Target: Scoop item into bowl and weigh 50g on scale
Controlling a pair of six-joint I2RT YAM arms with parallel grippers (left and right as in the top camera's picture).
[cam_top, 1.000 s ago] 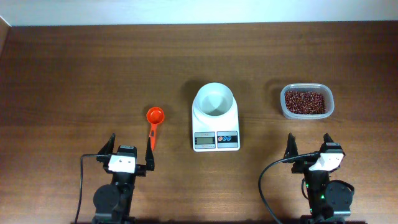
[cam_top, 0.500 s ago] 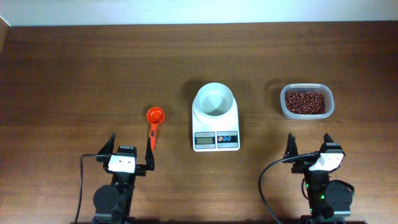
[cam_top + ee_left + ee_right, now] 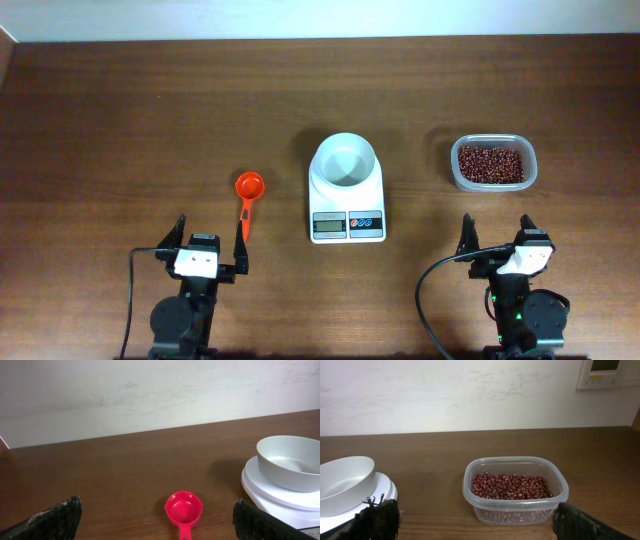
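The white bowl (image 3: pixel 345 162) stands empty on the white scale (image 3: pixel 347 205) at the table's middle; bowl (image 3: pixel 290 460) and scale (image 3: pixel 272 492) also show in the left wrist view, and the bowl (image 3: pixel 342 482) in the right wrist view. The dark red-brown beans (image 3: pixel 490 163) lie in a clear plastic tub (image 3: pixel 530 165) at the right, also seen in the right wrist view (image 3: pixel 512 486). An orange-red scoop (image 3: pixel 248 195) lies left of the scale, also in the left wrist view (image 3: pixel 184 509). My left gripper (image 3: pixel 210 243) is open and empty near the scoop's handle end. My right gripper (image 3: pixel 497 235) is open and empty, in front of the tub.
The table's far edge meets a white wall (image 3: pixel 470 390). A wall-mounted control panel (image 3: pixel 607 372) shows at the right wrist view's top right. Black cables (image 3: pixel 430 290) run beside both arm bases at the front.
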